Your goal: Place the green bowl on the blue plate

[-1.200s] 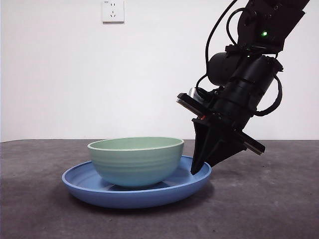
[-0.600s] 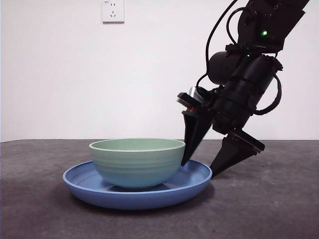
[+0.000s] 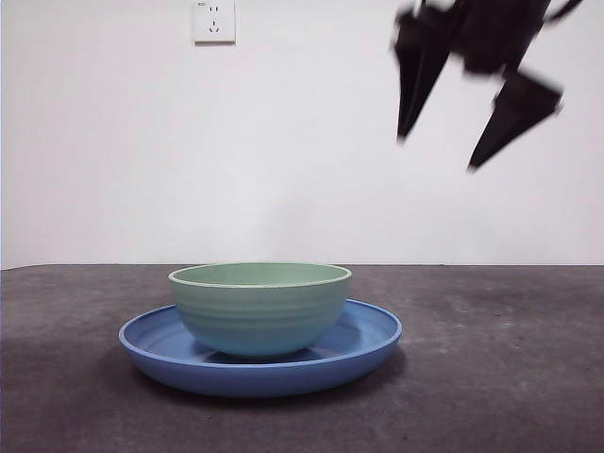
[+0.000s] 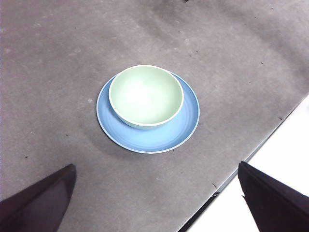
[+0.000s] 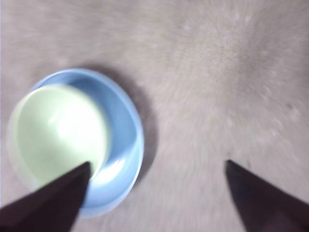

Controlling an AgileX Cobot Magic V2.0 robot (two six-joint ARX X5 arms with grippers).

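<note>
Pale mint-green ridged bowl [image 3: 260, 307] is sitting centred on the glossy blue round plate [image 3: 373, 342]; right pincer [image 3: 467, 113] is hanging wide open, empty, at two o'clock (best retreating straight up).

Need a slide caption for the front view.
Green bowl seated on blue plate; right pincer open, high above the table.
</note>
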